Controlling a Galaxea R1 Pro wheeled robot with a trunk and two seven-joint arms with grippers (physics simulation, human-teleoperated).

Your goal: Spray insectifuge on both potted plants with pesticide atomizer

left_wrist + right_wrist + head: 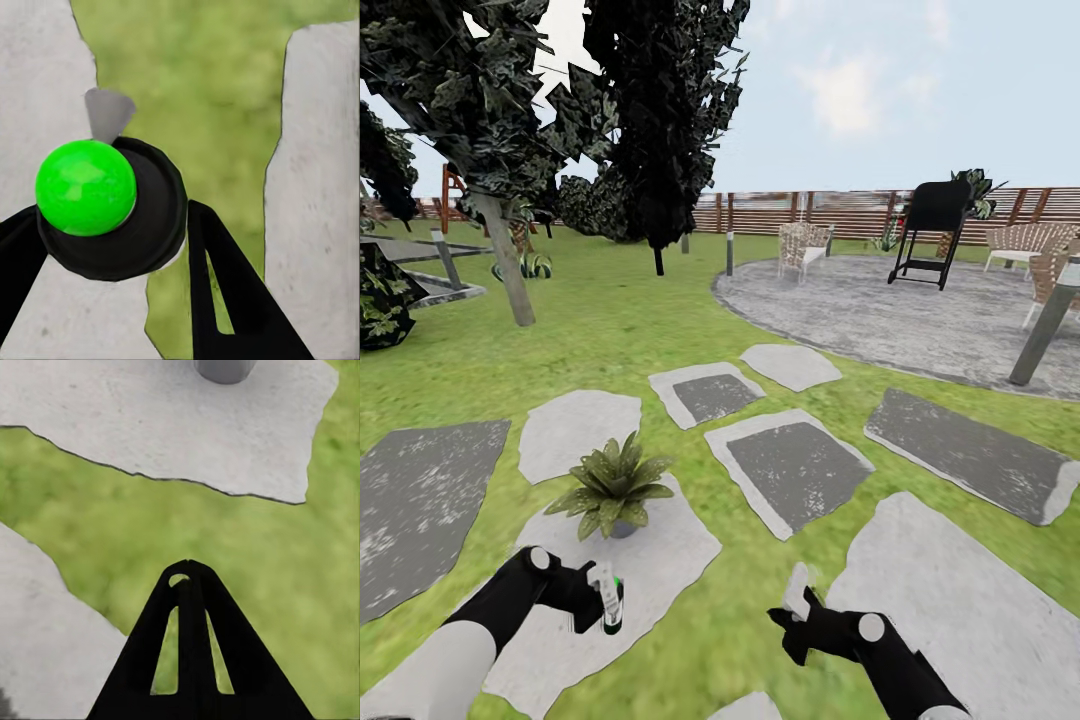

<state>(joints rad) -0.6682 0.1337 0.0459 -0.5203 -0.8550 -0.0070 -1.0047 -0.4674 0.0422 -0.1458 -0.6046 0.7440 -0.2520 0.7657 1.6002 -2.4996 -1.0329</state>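
Observation:
My left gripper (592,603) is shut on the pesticide atomizer (607,596), a small dark bottle with a pale label. In the left wrist view the atomizer (112,217) shows a black cap with a bright green top and a grey nozzle, and the fingers (225,285) flank it. One potted plant (612,487), a green rosette in a grey pot, stands on a white stepping stone (670,560) just ahead of the left gripper. Its pot (223,369) shows in the right wrist view. My right gripper (792,618) is shut and empty, low over the grass. A small leafy plant (535,266) stands far back.
Grey and white stepping stones (790,470) cross the lawn. The round patio (900,310) holds a black grill (932,230) and wicker chairs (805,245). A grey post (1046,322) stands at right, a leaning tree trunk (508,268) at left, and a slatted fence (840,212) behind.

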